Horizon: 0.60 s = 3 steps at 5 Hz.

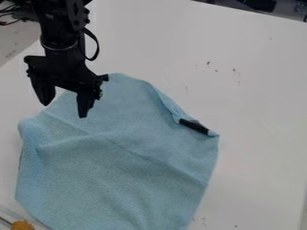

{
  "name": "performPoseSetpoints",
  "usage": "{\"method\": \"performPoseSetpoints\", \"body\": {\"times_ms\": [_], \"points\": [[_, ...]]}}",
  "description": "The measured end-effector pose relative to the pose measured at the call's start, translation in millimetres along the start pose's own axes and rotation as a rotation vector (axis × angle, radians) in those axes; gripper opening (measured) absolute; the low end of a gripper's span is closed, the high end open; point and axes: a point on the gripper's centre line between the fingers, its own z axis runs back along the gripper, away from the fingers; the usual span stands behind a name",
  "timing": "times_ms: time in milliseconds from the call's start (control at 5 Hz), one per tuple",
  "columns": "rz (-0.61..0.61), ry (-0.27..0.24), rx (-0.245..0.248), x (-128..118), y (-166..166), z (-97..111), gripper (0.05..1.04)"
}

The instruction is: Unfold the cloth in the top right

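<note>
White table, dark marks.

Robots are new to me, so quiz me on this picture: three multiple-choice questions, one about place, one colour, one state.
1. Where is the small black strip?
A) Cloth's bottom edge
B) Cloth's upper right edge
C) Cloth's left edge

2. What colour is the large fabric cloth?
A) Light blue
B) Red
C) Yellow

3. How are the fingers of the black two-finger gripper?
A) Pressed together
B) Crossed
C) Apart

1: B, it lies along that edge, near the right corner.
2: A, pale blue shows throughout.
3: C, a gap separates the fingertips.
</note>
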Motion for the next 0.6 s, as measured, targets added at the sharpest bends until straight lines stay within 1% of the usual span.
{"method": "performPoseSetpoints", "body": {"times_ms": [200,400,600], "points": [[-0.001,0.024,-0.003,-2,-3,-6,1.0],[-0.03,0.03,-0.016,2,-26,-11,1.0],[-0.042,0.027,-0.024,8,-46,-12,1.0]]}}
